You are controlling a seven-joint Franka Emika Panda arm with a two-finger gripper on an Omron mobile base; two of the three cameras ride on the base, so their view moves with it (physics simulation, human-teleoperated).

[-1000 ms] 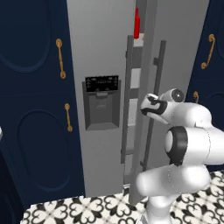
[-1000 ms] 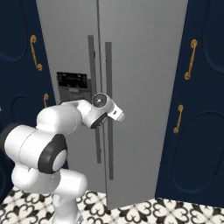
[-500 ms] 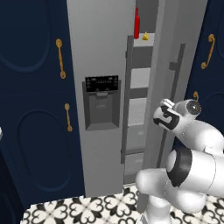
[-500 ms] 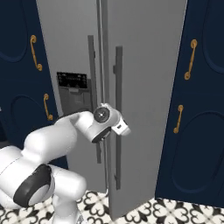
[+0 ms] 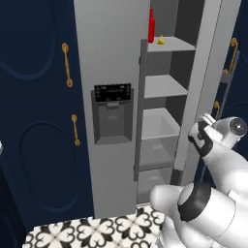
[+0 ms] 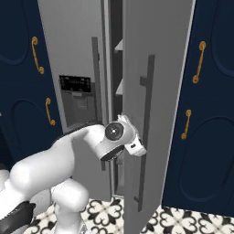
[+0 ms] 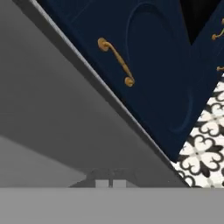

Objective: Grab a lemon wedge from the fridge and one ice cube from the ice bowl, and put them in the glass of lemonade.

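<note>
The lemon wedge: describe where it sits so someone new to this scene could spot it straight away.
Start at the tall grey fridge, whose right door stands open onto a stack of pale shelves. On the top shelf the lemon wedge lies just right of a tall red bottle. It is the tiny bright yellow piece, far shorter than the bottle.

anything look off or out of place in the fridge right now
Nothing stands out. The fridge has its right door swung open, and the lemon wedge sits upright beside a red bottle on the top shelf, nothing spilled.
</note>
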